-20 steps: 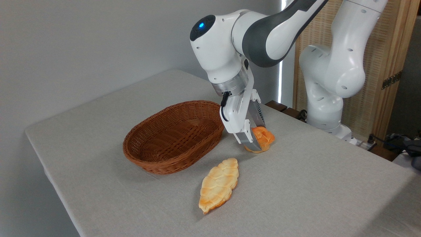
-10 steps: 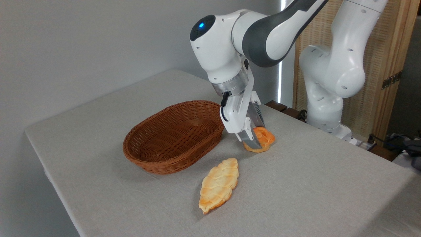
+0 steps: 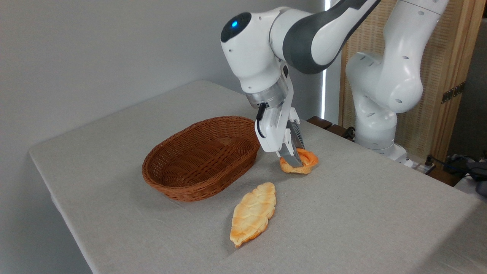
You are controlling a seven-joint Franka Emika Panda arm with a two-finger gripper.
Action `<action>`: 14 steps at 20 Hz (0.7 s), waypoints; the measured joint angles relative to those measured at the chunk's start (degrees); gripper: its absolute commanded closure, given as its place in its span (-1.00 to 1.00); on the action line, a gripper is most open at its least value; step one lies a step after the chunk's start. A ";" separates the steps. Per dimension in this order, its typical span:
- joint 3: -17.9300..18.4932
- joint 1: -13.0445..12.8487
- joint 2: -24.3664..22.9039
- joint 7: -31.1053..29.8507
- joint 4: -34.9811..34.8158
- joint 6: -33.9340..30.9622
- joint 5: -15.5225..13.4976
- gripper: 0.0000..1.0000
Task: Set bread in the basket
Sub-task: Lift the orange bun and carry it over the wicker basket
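The bread [image 3: 307, 162], a small orange-golden bun, is just right of the basket [image 3: 198, 186], low over the grey cloth. It looks squashed and tilted. My gripper [image 3: 296, 159] points down and is shut on the bun's left part, with the near finger covering that side. Whether the bun's underside touches the cloth I cannot tell. The oval brown wicker basket stands empty at the table's middle left, a short gap from the gripper.
A longer, paler braided loaf [image 3: 253, 213] lies in front of the basket and the bun. The arm's white base [image 3: 374, 129] stands at the table's back right, with a wooden screen [image 3: 437, 76] behind it. The table's edges run along the left and back.
The gripper has risen a little and closed on the bun. The bun now looks flatter and sits where it was.
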 measured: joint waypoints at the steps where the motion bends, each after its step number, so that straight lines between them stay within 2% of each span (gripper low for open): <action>1: 0.30 0.02 -0.14 0.00 0.97 -0.60 0.00 0.11; 4: 1.47 0.06 -0.46 -0.03 4.35 -1.49 -0.47 0.10; 10: 1.22 -0.05 -0.56 -3.17 10.15 -1.16 -6.17 0.08; 14: 0.09 -0.10 -0.44 -7.15 11.63 3.39 -10.17 0.02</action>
